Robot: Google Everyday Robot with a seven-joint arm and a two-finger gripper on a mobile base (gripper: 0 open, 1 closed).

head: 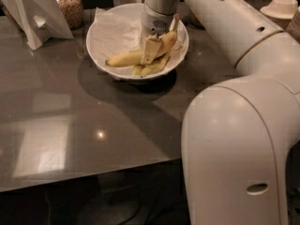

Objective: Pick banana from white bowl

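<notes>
The white bowl [92, 45], wide and lined with crumpled white paper, stands at the back middle of the grey table. The long yellow banana [124, 58] lies across it, from the left side up toward the right rim. Shorter, thinner bananas [151, 70] lie under it at the front of the bowl. My gripper [159, 43] reaches down into the bowl from above and sits right on the middle of the long banana, hiding that part of it. The banana still rests in the bowl.
A glass jar of nuts [68, 6] and a white folded stand [32, 18] are at the back left. Small white dishes [281, 6] sit at the back right. My arm's large white link [239, 149] fills the right foreground over the table [93, 125].
</notes>
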